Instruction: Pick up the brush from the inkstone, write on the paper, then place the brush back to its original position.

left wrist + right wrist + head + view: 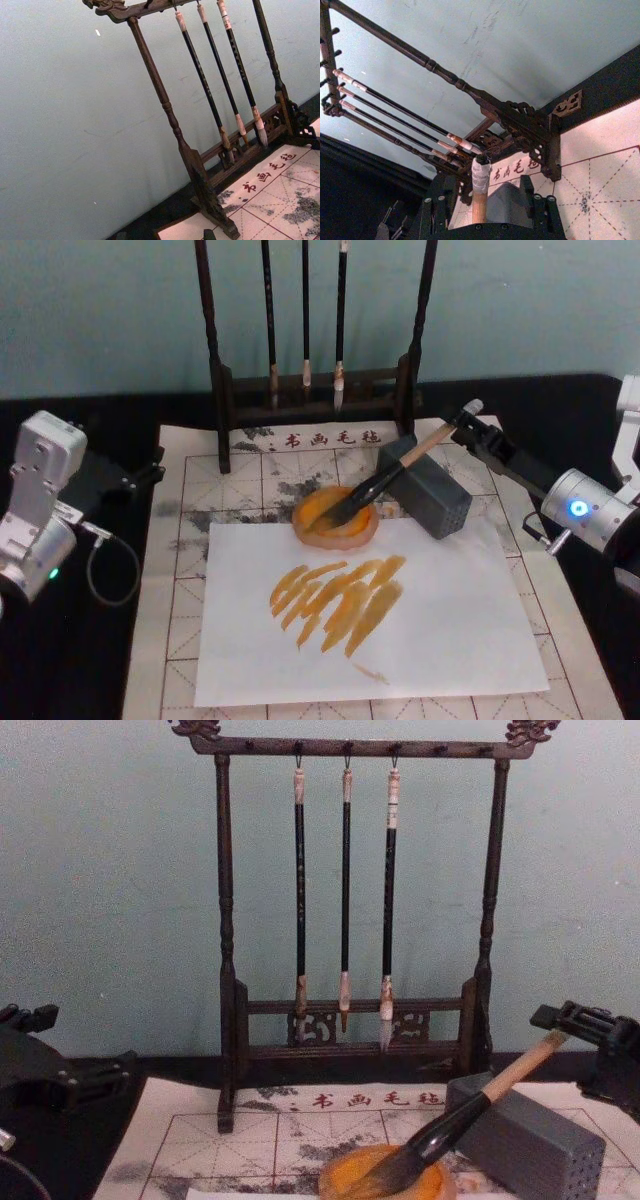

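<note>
Brush [398,470] lies slanted, with its bushy tip in the orange inkstone [335,543] and its pale handle propped across the grey block [440,502] behind it. Right end effector [464,424] sits at the cord-wrapped end of the handle. In the right wrist view its fingers [437,212] stand apart, one on each side of the handle with a gap on both, clamped on nothing. Left end effector [138,476] is parked at the left of the surface [60,670], well apart from the work; it is open and empty. Paper [460,630] carries a cluster of orange strokes just in front of the inkstone.

Assessment: the brush is set down, so the step in hand is judged to be grasping it.

Recommended: close the fingers on the handle to grip the brush.

Risk: a nudge could roll the handle off the block or drag the wet tip out of the inkstone onto the paper. Rack [215,360] behind needs clearance
</note>
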